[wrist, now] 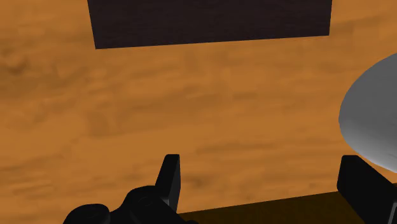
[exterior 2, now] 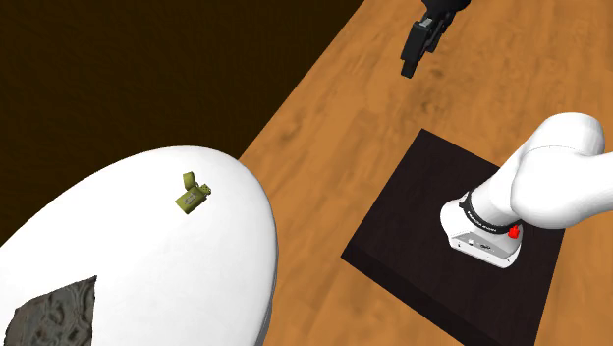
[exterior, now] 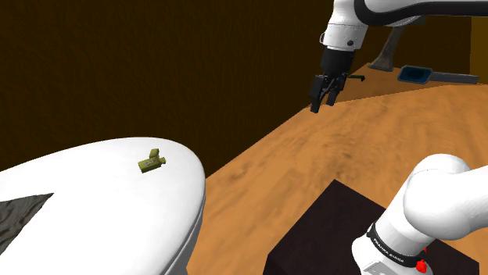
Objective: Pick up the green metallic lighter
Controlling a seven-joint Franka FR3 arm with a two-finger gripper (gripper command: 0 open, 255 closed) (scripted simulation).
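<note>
Lighter (exterior: 152, 162) on white table (exterior: 102, 199), well apart from wide-spread, empty jaws.

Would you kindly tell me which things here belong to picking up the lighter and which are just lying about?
Job:
- lighter, on the white top
- gripper, jaws open

Lying about:
- blue tray
- dark patch

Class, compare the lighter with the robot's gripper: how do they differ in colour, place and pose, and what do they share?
Colour: the lighter is olive-green, the gripper black.
Place: the lighter lies on the white rounded surface; the gripper hangs over the wooden floor.
Pose: the lighter lies flat; the gripper points down, open.
Nothing plainly shared.
</note>
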